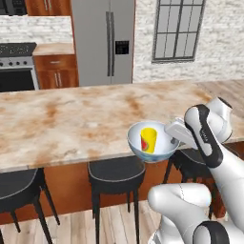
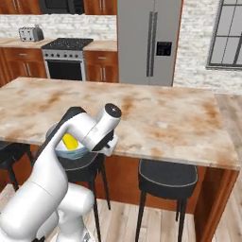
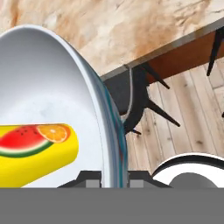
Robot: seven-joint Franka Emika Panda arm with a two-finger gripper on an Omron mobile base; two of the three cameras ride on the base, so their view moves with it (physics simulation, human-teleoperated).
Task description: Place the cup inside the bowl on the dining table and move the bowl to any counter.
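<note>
The hand (image 1: 175, 136) grips the rim of the bowl (image 1: 152, 153) on the bowl's right side in the left base view; in the hand view the rim runs down between the two finger tips, so the fingers close on the bowl wall. The bowl is held at the near edge of the surface (image 1: 71, 124), partly overhanging it and above a black stool (image 1: 116, 172) (whether its base touches the marble cannot be told). Inside the bowl lies the cup (image 1: 148, 139), yellow with a red patch, tilted against the white inner wall; the hand view shows it on its side with a watermelon and orange print (image 3: 37, 151).

In the right base view the arm covers most of the bowl (image 2: 75, 150), with the cup (image 2: 70, 141) visible as a yellow spot. Beyond the bowl the marble top lies open to its far edge. Below the near edge are the stools and a wooden floor (image 3: 192, 122). Behind stand a refrigerator (image 2: 149, 42), a stove (image 2: 66, 59), a toaster (image 2: 30, 33) and a window (image 1: 178, 28).
</note>
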